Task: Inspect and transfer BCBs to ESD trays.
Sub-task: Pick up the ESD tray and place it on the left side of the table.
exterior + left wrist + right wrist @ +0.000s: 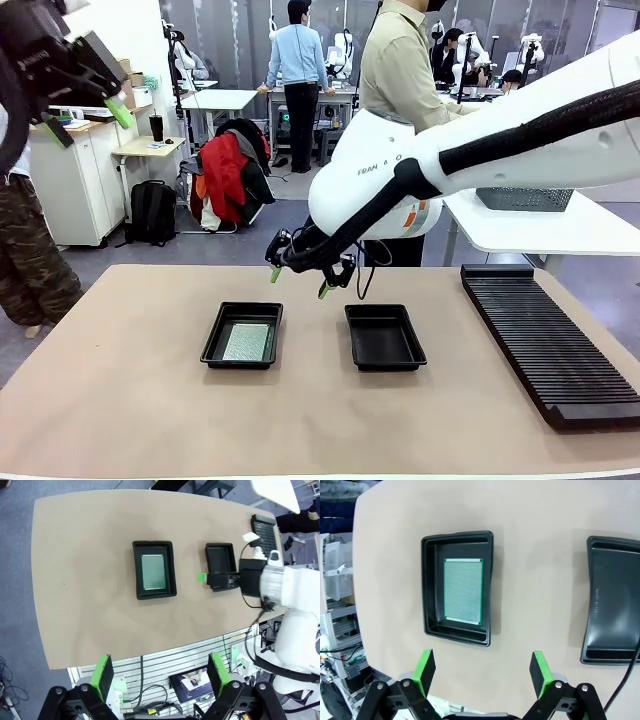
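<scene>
Here we are in a robotics lab, an open hall with a grey floor (pixel 270 240). Up front, a tan bench (pixel 130 400) carries black trays (pixel 243 334) and a ribbed rack (pixel 545 340). Beyond it, people (pixel 298 70) stand at white tables (pixel 220 98). A white cabinet (pixel 75 185) stands at left, with a backpack (pixel 152 212) and heaped jackets (pixel 225 175) nearby. A wire basket (pixel 525 198) sits on a side table (pixel 570 232).

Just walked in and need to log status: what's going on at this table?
One PCB lies flat in the left ESD tray; the right ESD tray is empty. The right hand hangs open above the table between the trays, holding nothing. The left hand is raised high at the left, open too. A person stands at the far side.
</scene>
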`<control>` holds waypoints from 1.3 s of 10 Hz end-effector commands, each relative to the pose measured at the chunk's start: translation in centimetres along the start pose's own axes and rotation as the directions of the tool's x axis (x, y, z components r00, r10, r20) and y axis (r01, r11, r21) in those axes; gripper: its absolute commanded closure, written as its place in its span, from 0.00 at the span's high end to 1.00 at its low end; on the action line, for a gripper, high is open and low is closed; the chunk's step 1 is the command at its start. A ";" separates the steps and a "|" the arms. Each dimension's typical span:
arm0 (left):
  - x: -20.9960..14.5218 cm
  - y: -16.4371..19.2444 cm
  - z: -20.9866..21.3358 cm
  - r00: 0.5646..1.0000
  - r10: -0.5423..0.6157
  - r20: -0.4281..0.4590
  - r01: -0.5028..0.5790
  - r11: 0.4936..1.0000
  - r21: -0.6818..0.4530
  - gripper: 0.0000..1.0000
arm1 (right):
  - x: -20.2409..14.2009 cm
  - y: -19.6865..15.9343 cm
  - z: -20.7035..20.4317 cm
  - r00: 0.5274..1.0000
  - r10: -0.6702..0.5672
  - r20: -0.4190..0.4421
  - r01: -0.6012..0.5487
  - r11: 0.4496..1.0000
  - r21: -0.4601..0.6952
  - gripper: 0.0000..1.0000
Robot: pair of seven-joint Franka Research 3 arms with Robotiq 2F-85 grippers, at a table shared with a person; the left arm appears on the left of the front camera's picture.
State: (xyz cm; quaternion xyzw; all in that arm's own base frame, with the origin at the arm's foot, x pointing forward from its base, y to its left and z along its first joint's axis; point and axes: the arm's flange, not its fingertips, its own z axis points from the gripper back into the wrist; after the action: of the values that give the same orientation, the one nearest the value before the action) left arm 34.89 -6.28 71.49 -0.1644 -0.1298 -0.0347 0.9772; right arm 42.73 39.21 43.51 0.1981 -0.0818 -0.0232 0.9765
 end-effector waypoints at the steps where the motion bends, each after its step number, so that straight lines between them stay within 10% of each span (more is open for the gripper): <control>1: 2.0 -0.7 -2.5 0.999 -0.017 -0.047 0.019 0.999 0.044 1.00 | -0.9 -2.4 0.7 1.000 -0.006 -0.020 0.008 0.995 0.100 1.00; 13: 11.1 -2.2 -23.5 0.960 0.075 -0.271 -0.044 0.992 0.117 1.00 | -0.4 -10.7 3.5 0.994 -0.003 -0.110 0.050 0.903 0.426 1.00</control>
State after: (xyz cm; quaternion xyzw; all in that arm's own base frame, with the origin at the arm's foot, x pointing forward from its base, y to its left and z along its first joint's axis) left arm 50.57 -15.83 53.68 -0.1215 0.0163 -0.0331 0.9919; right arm 42.24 29.36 43.12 0.3880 -0.0347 -0.0198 0.9208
